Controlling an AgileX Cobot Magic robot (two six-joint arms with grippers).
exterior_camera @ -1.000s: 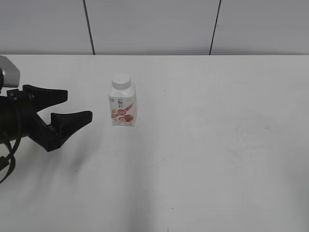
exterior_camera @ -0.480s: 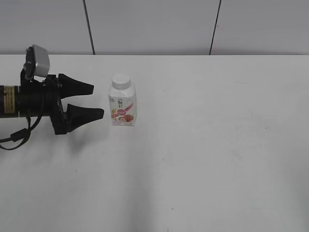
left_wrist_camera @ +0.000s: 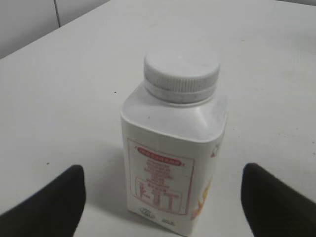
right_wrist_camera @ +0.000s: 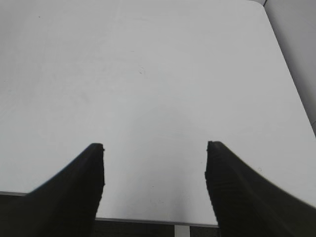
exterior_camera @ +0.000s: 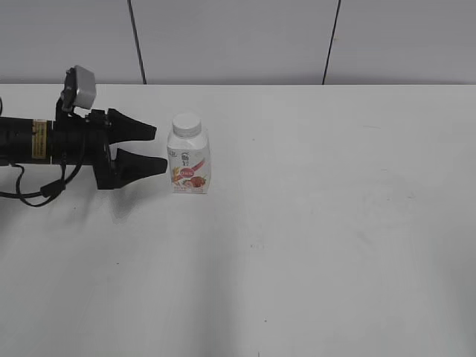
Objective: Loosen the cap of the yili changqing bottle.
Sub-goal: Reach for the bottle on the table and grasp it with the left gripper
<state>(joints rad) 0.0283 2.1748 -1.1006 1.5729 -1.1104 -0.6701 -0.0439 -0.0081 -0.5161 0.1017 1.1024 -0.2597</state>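
The yili changqing bottle stands upright on the white table, small and white with a pink-red fruit label. Its white screw cap sits on the neck. In the left wrist view the bottle fills the middle, its cap on top. My left gripper reaches in level from the left, open, its tips just short of the bottle's left side and not touching it; in its own view my left gripper shows a black fingertip on each side of the bottle. My right gripper is open over bare table, out of the exterior view.
The table's near edge runs just below my right gripper's fingers. A grey panelled wall stands behind the table's far edge.
My left gripper has swung up level and moved right towards the bottle, from well to its left to just beside it. The bottle has not moved.
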